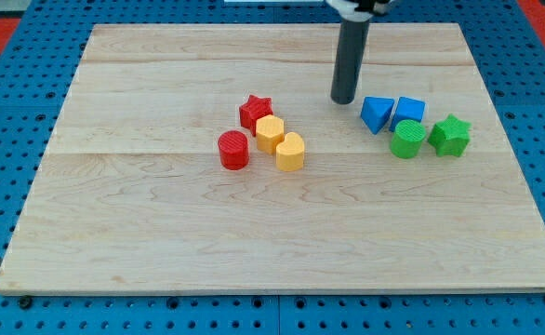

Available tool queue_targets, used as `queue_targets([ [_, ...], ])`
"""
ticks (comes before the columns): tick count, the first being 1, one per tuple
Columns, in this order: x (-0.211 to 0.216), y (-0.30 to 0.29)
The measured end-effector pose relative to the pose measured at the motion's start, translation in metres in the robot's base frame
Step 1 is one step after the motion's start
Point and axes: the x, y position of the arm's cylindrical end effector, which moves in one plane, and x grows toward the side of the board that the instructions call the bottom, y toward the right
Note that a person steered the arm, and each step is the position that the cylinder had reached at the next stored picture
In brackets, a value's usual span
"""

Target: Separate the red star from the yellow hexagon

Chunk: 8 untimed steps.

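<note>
Rod upright, coming down from the far edge of the view, my tip [343,100] planted on the wooden table [114,233]. No hand fitted (only a plain rod end, so nothing to stand apart or together). Tip well to the right of the red star [255,111], just left of the blue triangular block [376,113]. Red star touching the yellow hexagon [270,133] at its near right. Yellow heart-like block [290,151] just nearer, red cylinder [233,150] to the left.
</note>
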Motion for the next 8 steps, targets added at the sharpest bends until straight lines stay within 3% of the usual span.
queue_targets([
  [3, 0.060, -0.046],
  [4, 0.063, -0.127],
  [7, 0.000, -0.089],
  [8, 0.004, -0.020],
])
